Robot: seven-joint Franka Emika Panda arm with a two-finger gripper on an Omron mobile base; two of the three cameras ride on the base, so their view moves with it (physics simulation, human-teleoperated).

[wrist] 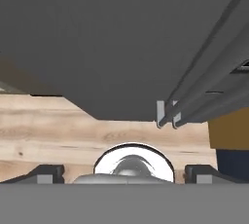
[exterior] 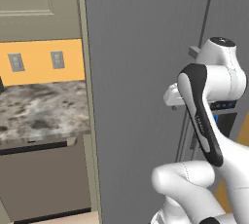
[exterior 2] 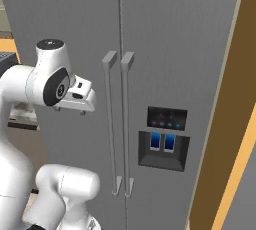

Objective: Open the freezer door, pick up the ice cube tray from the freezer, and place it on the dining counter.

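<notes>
The freezer door (exterior 2: 70,29) is shut, its long bar handle (exterior 2: 109,124) just beside the twin handle at the fridge's centre seam; the ice cube tray presumably lies behind it. The tool (wrist: 125,173) is released, fingers spread wide, looking down the door face with both handles at about 3 o'clock in the hand view. To do this well, I judge, swing toward the left bar, straddle it squarely mid-length, clench, then pull along the hinge's arc.

The freezer door (exterior 2: 75,34) is shut, so its inside is hidden; the arm hides part of its handle (exterior 2: 109,124)
</notes>
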